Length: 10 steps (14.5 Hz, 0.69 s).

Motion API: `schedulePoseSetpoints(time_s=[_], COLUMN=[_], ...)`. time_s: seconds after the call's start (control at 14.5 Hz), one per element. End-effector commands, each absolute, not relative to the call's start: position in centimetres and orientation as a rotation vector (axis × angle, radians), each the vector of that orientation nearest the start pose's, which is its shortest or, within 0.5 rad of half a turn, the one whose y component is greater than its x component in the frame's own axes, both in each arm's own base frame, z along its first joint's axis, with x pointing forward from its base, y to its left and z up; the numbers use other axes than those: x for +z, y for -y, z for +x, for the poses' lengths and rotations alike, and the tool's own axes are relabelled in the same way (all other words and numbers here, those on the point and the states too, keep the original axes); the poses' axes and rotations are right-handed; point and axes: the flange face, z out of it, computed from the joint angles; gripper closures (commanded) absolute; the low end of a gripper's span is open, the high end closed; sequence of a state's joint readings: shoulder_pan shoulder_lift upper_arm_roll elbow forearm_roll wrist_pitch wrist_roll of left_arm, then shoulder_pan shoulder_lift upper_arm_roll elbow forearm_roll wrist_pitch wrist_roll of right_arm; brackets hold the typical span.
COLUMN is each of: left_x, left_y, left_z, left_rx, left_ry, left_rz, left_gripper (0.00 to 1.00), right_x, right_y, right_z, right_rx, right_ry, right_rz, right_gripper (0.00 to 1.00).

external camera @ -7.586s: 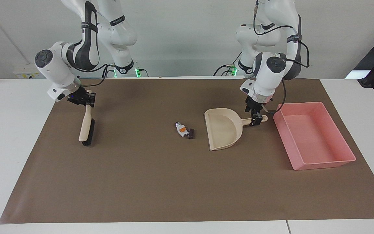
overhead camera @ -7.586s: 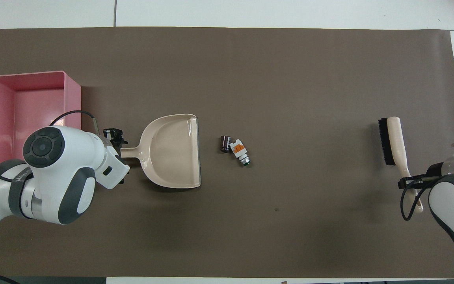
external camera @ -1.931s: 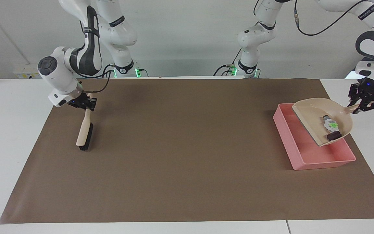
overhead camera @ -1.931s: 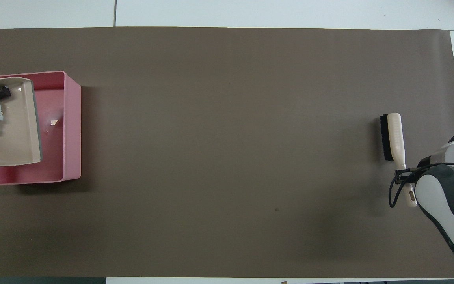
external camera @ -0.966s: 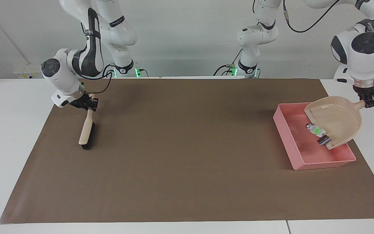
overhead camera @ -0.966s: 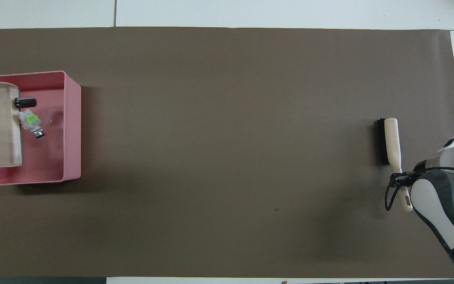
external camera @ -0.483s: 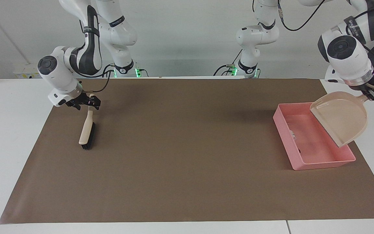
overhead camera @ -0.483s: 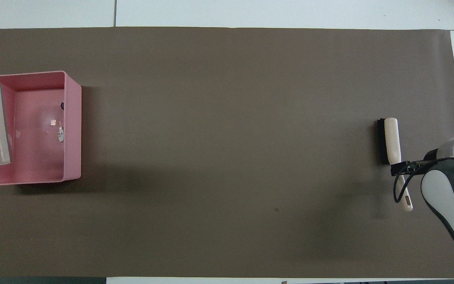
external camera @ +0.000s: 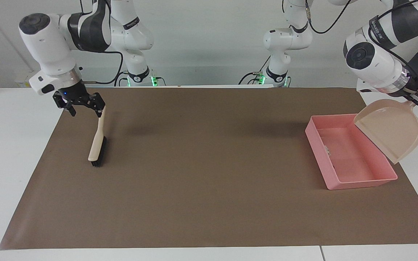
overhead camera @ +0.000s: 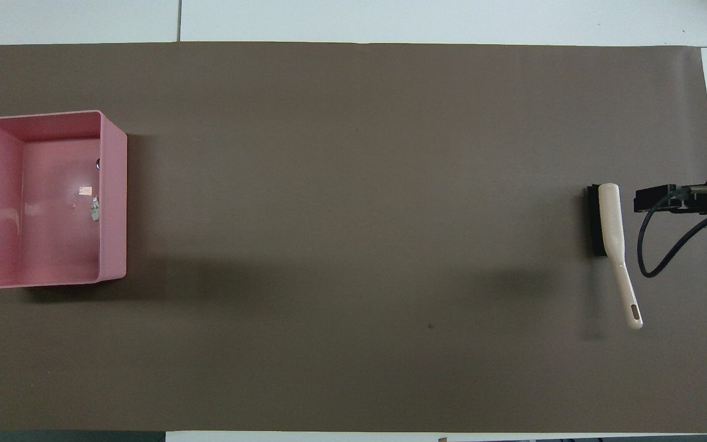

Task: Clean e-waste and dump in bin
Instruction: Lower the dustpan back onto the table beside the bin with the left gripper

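- Fingers (external camera: 98, 105) of my right gripper (external camera: 83, 108) are spread wide and hold nothing. This gripper hangs in the air over the edge of the mat, at the right arm's end of the table.
- Just under it lies the brush (external camera: 96, 145), flat on the mat. It has a smooth beige handle with a small hole at the tip, and a row of stiff black bristles.
- My left gripper (external camera: 417, 98) pinches the thin handle of the dustpan (external camera: 390, 128). Its fingers are pressed tight on it.
- The dustpan is smooth beige plastic, shaped like a wide scoop. It tips steeply down in the air, over the bin's wall at the left arm's end of the table.
- The bin (external camera: 319, 163) is a shallow pink plastic box with shiny, sloping walls. It sits on the mat.
- The e-waste is in the bin, right by the wall nearest the middle of the table. The white scrap (overhead camera: 94, 207) lies nearer to me than the dark scrap (overhead camera: 97, 163).
- The mat (external camera: 209, 174) is flat, dull brown. It lies on the white table (external camera: 13, 145).
- Small white writing runs along the dark bands on my arms, but it is too tiny to read.
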<state>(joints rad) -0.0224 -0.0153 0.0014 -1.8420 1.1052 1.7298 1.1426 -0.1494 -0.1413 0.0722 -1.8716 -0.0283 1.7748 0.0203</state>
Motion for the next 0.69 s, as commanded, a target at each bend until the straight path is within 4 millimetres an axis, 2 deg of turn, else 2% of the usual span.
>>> schedulePoseSetpoints(time_s=[0.0,0.07,0.14,0.28,0.48,0.62], left_x=[58.3,58.7,59.0,59.1,59.0,58.8], left_y=[-4.6,-3.9,-3.0,-2.4,-2.0,-2.2], left_z=[55.3,55.2,55.2,55.0,55.1,55.3], left_rx=[0.830,0.867,0.874,0.886,0.875,0.898], left_ry=[-1.354,-1.353,-1.361,-1.359,-1.383,-1.479], left_rz=[-1.531,-1.492,-1.473,-1.471,-1.459,-1.431], left_gripper=[1.00,1.00,1.00,1.00,1.00,1.00], right_x=[63.2,64.1,64.9,64.2,61.3,61.7], right_y=[4.7,4.3,3.0,3.8,3.3,3.1], right_z=[53.4,53.9,53.8,53.5,51.7,52.0], right_rx=[-0.012,0.029,0.055,0.093,0.099,0.076], right_ry=[-0.234,-0.228,-0.197,-0.277,-0.315,-0.319], right_rz=[-3.174,-3.174,-3.182,-3.188,-3.183,-3.188], right_gripper=[0.00,0.00,0.00,0.00,0.00,0.00])
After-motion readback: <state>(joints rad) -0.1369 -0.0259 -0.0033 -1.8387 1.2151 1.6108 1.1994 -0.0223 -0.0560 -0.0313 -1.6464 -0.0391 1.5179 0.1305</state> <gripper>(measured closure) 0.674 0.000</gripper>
